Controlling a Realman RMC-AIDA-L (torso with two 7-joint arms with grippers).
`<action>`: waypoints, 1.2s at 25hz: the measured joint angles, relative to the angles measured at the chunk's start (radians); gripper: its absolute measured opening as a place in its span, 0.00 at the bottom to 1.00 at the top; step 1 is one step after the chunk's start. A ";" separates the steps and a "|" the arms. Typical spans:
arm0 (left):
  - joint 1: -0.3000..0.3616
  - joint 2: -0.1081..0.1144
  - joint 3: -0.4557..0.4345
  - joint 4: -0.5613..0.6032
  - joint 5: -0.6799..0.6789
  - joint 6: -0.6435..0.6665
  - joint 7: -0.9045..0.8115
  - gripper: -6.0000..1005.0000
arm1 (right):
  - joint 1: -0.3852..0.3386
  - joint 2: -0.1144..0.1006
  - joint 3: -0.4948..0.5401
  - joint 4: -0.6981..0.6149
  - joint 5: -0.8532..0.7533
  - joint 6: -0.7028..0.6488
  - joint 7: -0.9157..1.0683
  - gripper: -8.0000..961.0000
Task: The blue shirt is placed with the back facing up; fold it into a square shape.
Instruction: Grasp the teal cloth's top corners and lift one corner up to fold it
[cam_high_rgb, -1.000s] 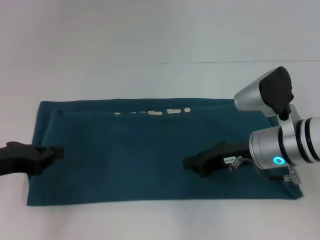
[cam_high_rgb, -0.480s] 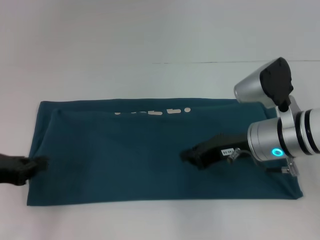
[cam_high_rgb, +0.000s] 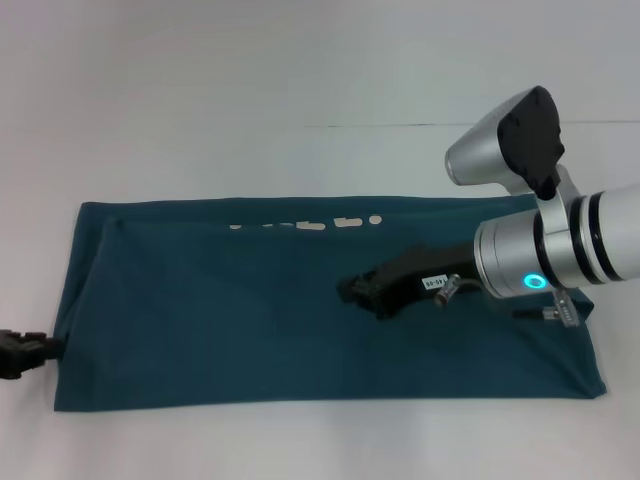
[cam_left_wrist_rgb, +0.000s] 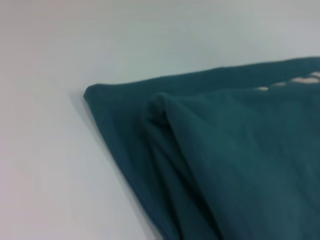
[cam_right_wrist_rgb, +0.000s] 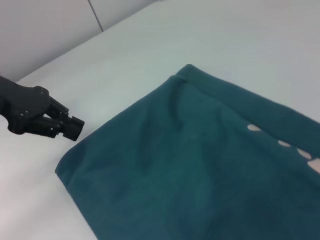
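blue shirt (cam_high_rgb: 250, 320) flat on table (cam_high_rgb: 300, 70), left gripper (cam_high_rgb: 45, 348) closed & empty at its edge, right gripper (cam_high_rgb: 352, 290) over middle, jaws can't tell.

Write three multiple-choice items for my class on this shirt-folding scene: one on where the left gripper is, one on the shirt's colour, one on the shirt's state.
1. Where is the left gripper?
A. At the shirt's left edge
B. Over the shirt's middle
C. Beyond the shirt's far edge

2. What colour is the shirt?
A. Red
B. Dark teal-blue
C. Yellow

3. How does the shirt lie?
A. Crumpled in a ball
B. Hanging from a gripper
C. Flat, folded into a wide strip

Answers:
1 A: the left gripper sits at the left edge of the blue shirt; it is the right gripper that is over the middle.
2 B: the fabric is dark teal-blue in every view.
3 C: the shirt lies flat on the white table as a wide strip, with a folded layer showing near its left end.
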 joint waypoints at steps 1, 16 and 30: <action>-0.014 0.001 0.004 -0.004 0.026 0.003 -0.011 0.10 | 0.001 0.000 0.000 0.001 -0.001 0.009 -0.009 0.03; -0.073 0.023 0.037 -0.010 0.123 0.040 -0.059 0.55 | 0.028 0.007 -0.034 0.090 0.004 0.143 -0.067 0.03; -0.075 0.032 0.033 0.038 0.142 0.060 -0.083 0.69 | 0.042 0.008 -0.060 0.099 0.024 0.167 -0.055 0.03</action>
